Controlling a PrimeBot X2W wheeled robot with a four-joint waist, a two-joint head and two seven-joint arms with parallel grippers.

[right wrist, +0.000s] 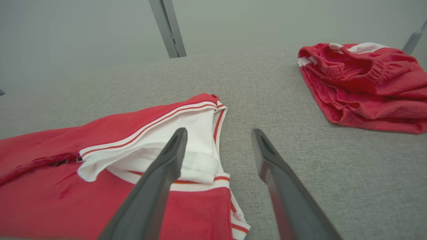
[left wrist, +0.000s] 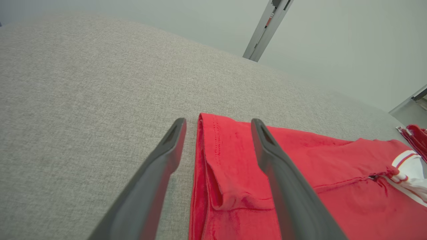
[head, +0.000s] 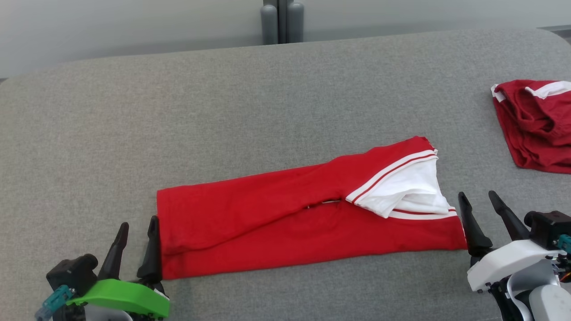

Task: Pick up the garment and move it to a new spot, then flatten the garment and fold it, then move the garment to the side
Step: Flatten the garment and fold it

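The garment (head: 290,214), red with a white collar and striped trim, lies folded into a long band on the grey surface. My left gripper (head: 137,228) stands open at its left end, one finger beside the hem and one over it, as the left wrist view shows the garment (left wrist: 300,173) under the gripper (left wrist: 218,122). My right gripper (head: 478,197) stands open at the right end by the collar. In the right wrist view the garment (right wrist: 116,160) lies under the left finger of the gripper (right wrist: 218,132), the other finger over bare fabric.
A second red garment (head: 535,122) with white trim lies crumpled at the right edge of the grey padded surface (head: 223,111), also in the right wrist view (right wrist: 363,83). A grey post (head: 282,20) stands behind the far edge.
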